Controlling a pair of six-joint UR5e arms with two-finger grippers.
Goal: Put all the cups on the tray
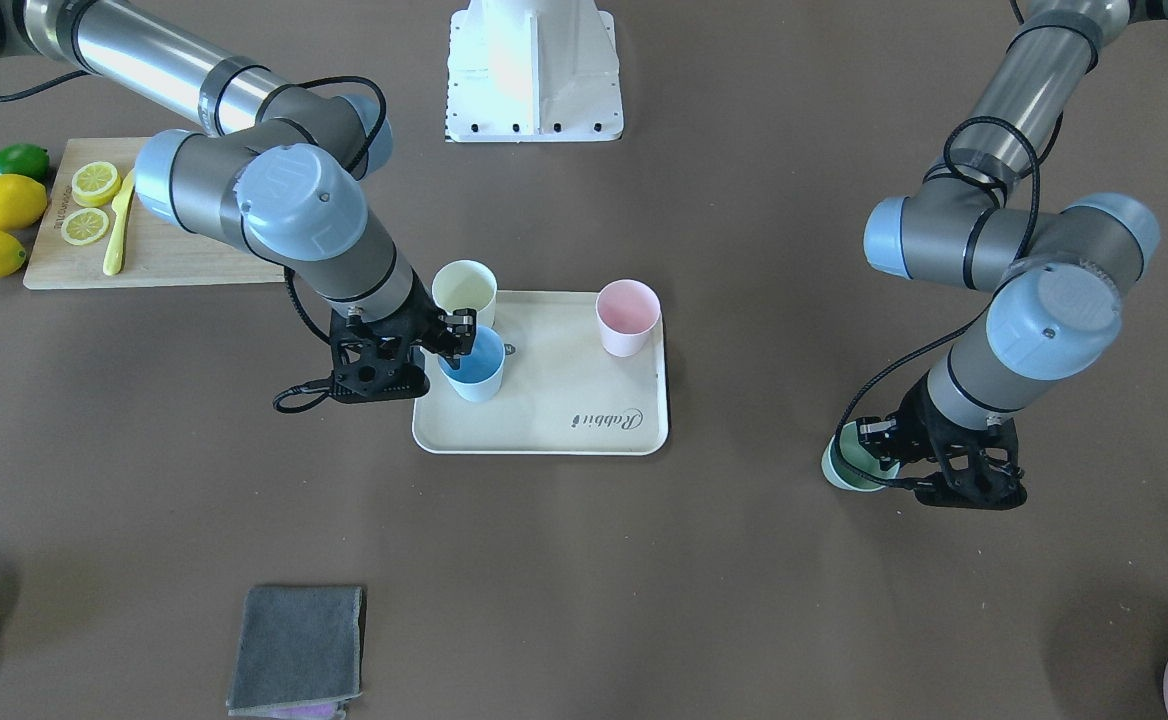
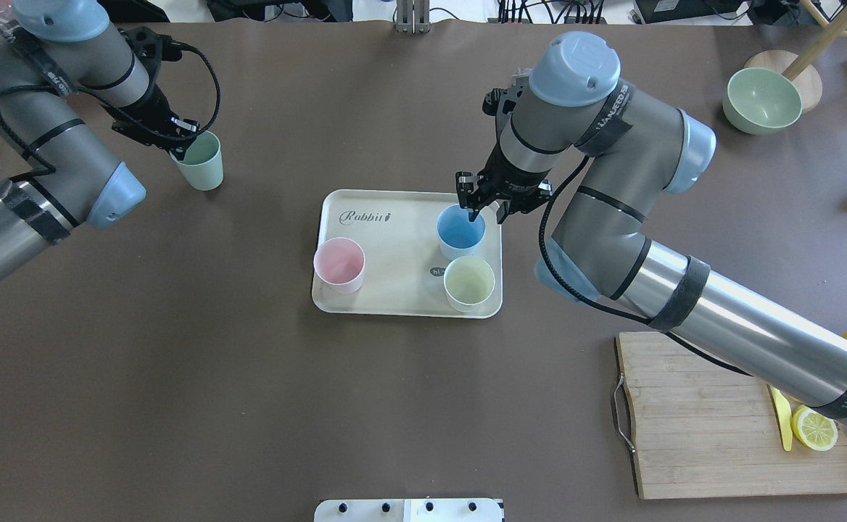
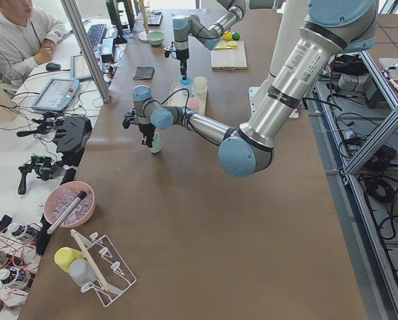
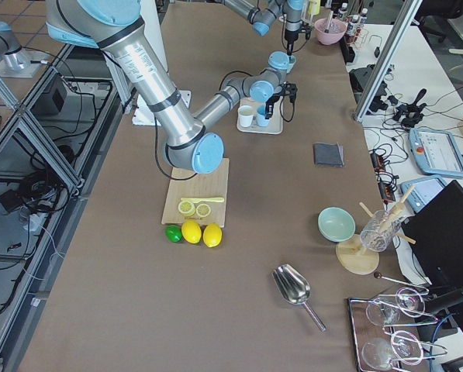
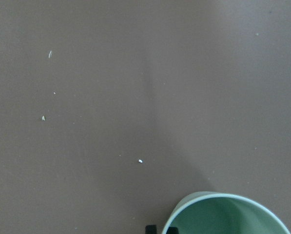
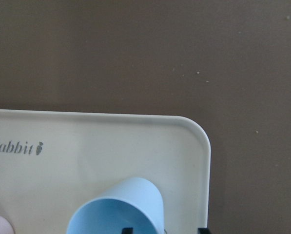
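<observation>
Cups first. In the front-facing view three stand on the tray [image 1: 544, 430]: a cream cup [image 1: 464, 290] at its 11 o'clock corner, a blue cup [image 1: 474, 365] at 9 o'clock and a pink cup [image 1: 628, 315] at 1 o'clock. A green cup [image 1: 844, 472] sits on the table [image 1: 644, 600], well apart at 3 o'clock, so I judge one placement is left. The right gripper [image 1: 456, 338] is at the blue cup and the left gripper [image 1: 879, 448] is at the green one.

Overhead, all four cups look empty. The green one lies at 10 o'clock from the tray.

In the right wrist view the fingertips [image 6: 127, 229] straddle the blue cup's wall, one inside the mouth and one clear outside. That pincer is parted and is not clamping.

In the left wrist view two dark fingertips show, one just outside the green rim at 9 o'clock and one just inside. That pincer grips the cup's wall.
</observation>
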